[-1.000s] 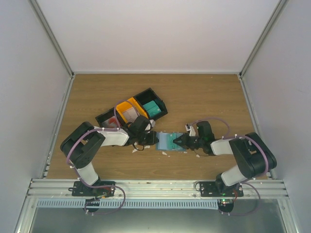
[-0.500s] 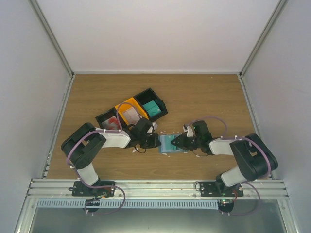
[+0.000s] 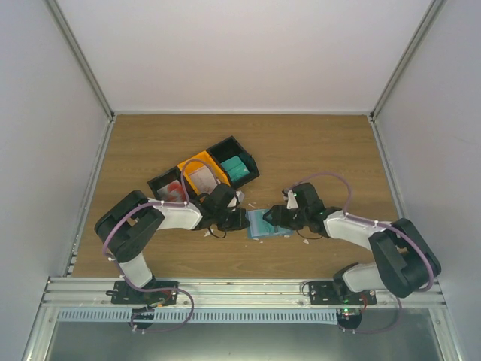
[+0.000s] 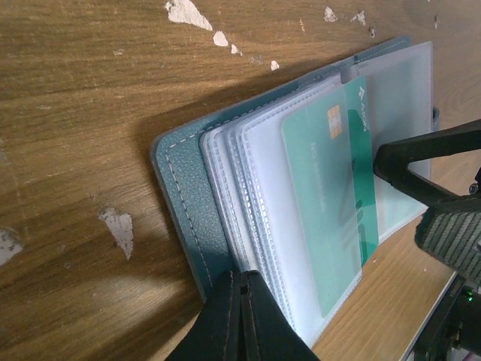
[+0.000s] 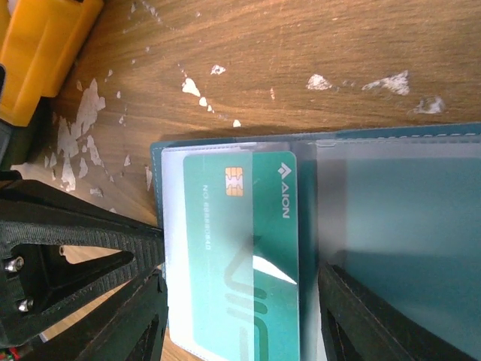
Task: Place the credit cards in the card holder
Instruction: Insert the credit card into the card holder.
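Note:
The blue-teal card holder (image 3: pixel 264 223) lies open on the table between both grippers, its clear sleeves (image 4: pixel 263 188) fanned out over the cover (image 4: pixel 180 188). A green credit card (image 5: pixel 240 226) with a gold chip sits partly inside a sleeve (image 4: pixel 319 203), one long edge sticking out. My right gripper (image 5: pixel 242 274) is open, its fingers on either side of the card without gripping it. My left gripper (image 4: pixel 242 284) is shut, its tips down at the holder's edge by the sleeves. Red-and-white credit cards (image 3: pixel 200 175) lie in the left black bin.
Three joined bins stand behind the left gripper: a black one (image 3: pixel 170 189) with something red, the orange one (image 3: pixel 189 163), and a black one holding a bright teal stack (image 3: pixel 235 168). White scraps (image 5: pixel 75 143) litter the wood around the holder (image 5: pixel 391 195).
My right gripper has gone from shut to open, letting go of the green card in the sleeve. Its arm has swung its elbow to the right. The left gripper stays shut at the holder.

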Controlling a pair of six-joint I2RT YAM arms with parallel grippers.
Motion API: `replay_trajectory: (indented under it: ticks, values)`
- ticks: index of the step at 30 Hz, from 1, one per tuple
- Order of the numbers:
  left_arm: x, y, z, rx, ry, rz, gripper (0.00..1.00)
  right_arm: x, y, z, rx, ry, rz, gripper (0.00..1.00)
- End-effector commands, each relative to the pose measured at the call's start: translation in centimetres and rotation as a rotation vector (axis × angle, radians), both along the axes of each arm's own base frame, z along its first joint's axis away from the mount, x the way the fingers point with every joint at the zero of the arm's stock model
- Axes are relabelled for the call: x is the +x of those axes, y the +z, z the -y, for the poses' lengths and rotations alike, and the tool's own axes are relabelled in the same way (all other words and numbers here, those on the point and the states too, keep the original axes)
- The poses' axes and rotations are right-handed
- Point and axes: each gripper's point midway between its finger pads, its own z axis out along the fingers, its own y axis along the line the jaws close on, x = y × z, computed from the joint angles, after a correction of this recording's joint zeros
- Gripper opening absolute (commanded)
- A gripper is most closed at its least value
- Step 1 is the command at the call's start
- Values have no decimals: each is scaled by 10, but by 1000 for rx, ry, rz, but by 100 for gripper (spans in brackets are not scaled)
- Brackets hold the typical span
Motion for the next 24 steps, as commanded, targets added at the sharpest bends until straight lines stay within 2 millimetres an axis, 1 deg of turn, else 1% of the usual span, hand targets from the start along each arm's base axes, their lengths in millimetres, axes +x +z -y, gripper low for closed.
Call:
replay_trajectory:
  ticks: [1,5,8,10,13,15,17,21,23,24]
  values:
    - [-6,0,3,-22,-26,0,0,-5,-13,3,-109,21,-21,56]
    - [-7,0,4,-25,-33,-1,0,-8,-14,-7,-113,57,-20,55]
    - [-8,0,5,-29,-41,-3,0,-11,-7,-21,-84,110,4,50]
    - [-10,2,8,-42,-62,-7,0,-12,-3,-27,-74,140,15,44]
    - [-9,6,10,-45,-74,3,1,-10,-9,-24,-118,140,8,42]
    - [-6,9,9,-31,-69,20,1,-7,-11,-18,-158,120,13,44]
    - [-2,10,6,-13,-61,32,2,-2,-7,-11,-197,89,31,49]
    - [3,16,1,13,-48,68,6,10,16,1,-239,23,106,58]
    - [4,21,-3,33,-48,85,15,15,32,5,-234,-4,159,61]
    - [5,28,-5,35,-47,104,24,17,42,6,-225,-18,190,63]
